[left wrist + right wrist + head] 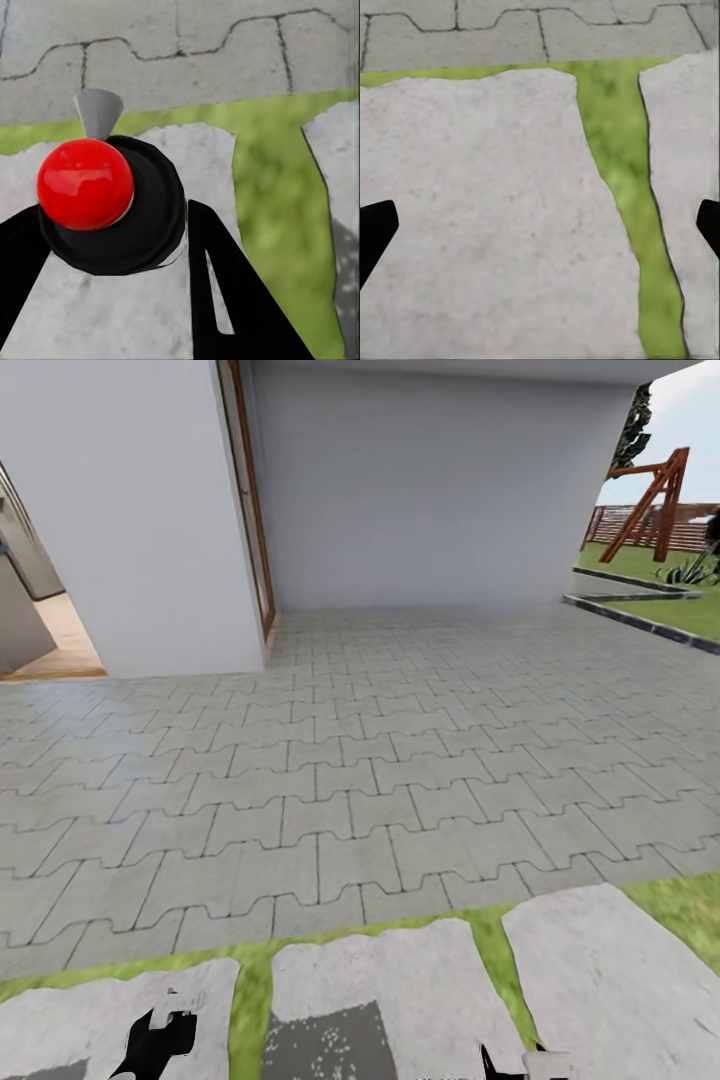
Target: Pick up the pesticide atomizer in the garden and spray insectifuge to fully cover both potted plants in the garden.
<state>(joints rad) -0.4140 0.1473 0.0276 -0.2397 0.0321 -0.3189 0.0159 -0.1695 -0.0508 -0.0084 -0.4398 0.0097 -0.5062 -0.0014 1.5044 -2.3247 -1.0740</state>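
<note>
A white house wall (420,490) stands beyond broad grey interlocking paving (330,760), with lawn (690,610), fence and a wooden swing frame (655,505) far right. Pale stepping slabs (400,980) set in grass lie nearest. The left gripper (112,247) is clenched on the pesticide atomizer (86,184) — red ball, black body, grey nozzle — while the right gripper (540,225) hangs released, fingers wide.

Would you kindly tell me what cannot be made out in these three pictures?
- Head view: the left pincer and right pincer are cut off by the bottom edge.
- Left wrist view: a red-knobbed black object sits between the fingers. What it is, and whether it is clamped, cannot be told.
- Head view: the wooden frame and spiky plant are far off, small, and partly cut by the wall and the right edge.
</note>
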